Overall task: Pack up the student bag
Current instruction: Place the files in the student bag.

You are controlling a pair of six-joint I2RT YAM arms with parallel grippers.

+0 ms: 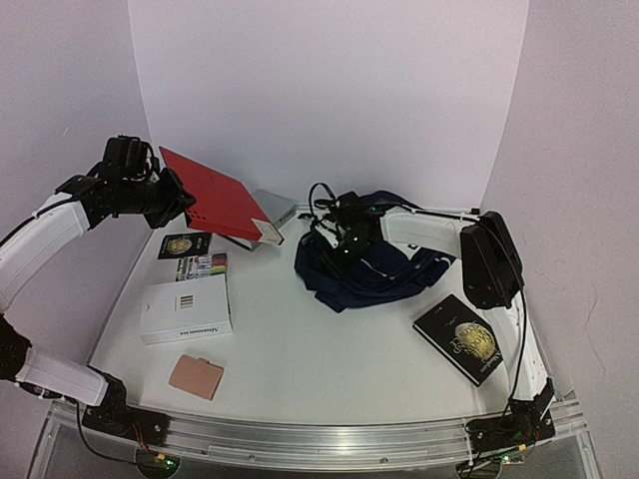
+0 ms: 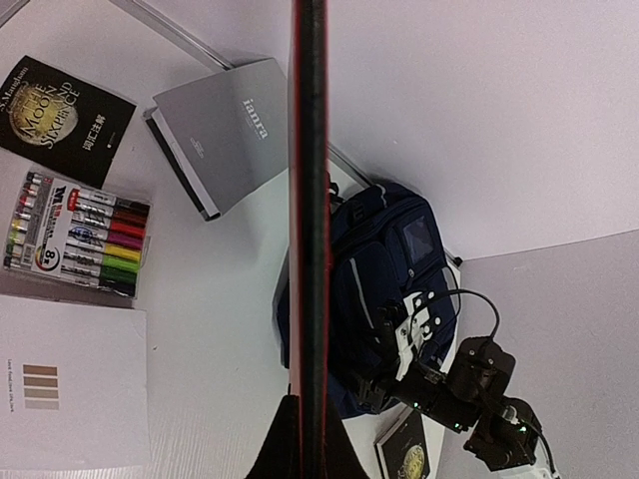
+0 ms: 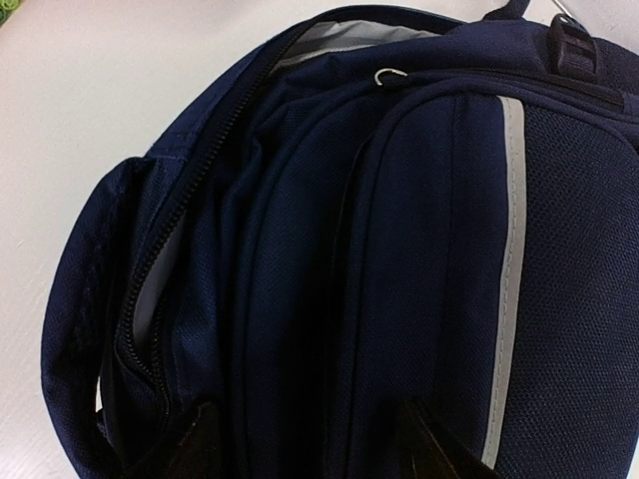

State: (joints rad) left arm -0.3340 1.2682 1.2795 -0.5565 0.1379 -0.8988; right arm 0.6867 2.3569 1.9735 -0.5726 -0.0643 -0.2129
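Student bag (image 1: 369,267): lying at centre-right of table (image 1: 300,349), front panel up, directly under right gripper.
Main zipper (image 3: 140,289): parted along one side, pale lining showing in the gap; no contents visible inside.
Left gripper (image 1: 178,205): clamped tight on edge of red book (image 1: 220,200), held raised over back-left of table, well apart from bag.
Right gripper (image 3: 310,439): jaws parted, resting on bag's front pocket with one finger either side of a fabric ridge; nothing visibly pinched.
Packed so far: nothing confirmed; bag interior mostly hidden.
Lying on table: grey book (image 1: 275,210), black book with gold emblem (image 1: 185,244), marker pack (image 1: 202,266), white book (image 1: 187,307), tan pouch (image 1: 196,376), second black book (image 1: 464,337) beside right arm.
Progress estimate: early stage; one item lifted, none seen inside bag.
Remaining, as judged: widen zipper opening, insert red book, load other items, close zipper.
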